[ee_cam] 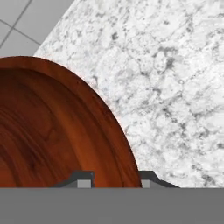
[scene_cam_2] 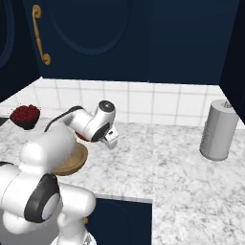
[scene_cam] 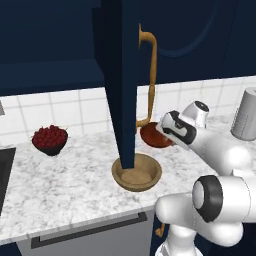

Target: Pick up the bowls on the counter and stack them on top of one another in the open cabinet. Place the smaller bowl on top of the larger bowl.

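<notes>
The desk [scene_cam: 65, 175], a white and grey speckled marble-look slab, is stretching across the middle of the left base view, smooth and hard. Above it the open cabinet [scene_cam: 55, 30] is hanging dark navy at the top of the frame, its door [scene_cam: 120, 85] swung out edge-on down the centre with a curved brass handle [scene_cam: 149, 75]. The larger bowl [scene_cam: 145, 176], tan light wood with a thick round rim, is sitting just below centre, partly behind that door edge. The smaller bowl [scene_cam: 152, 136], shallow, glossy and reddish-brown with visible grain, is lying right of centre near the tiled wall. The gripper [ee_cam: 116, 180] is sitting low at the bottom of the hand view with its fingertips [ee_cam: 85, 179] spread, one inside the rim of the smaller bowl and one outside on the desk side; it is open around the rim and appears to be holding nothing yet. Judging from this, the thin slick rim could slip or the bowl could tip when pinched at one edge, and the lift toward the cabinet could knock the projecting door or handle. A dark bowl of red berries [scene_cam: 50, 139] is standing at the left, and a grey cylinder [scene_cam: 246, 115] at the far right.
</notes>
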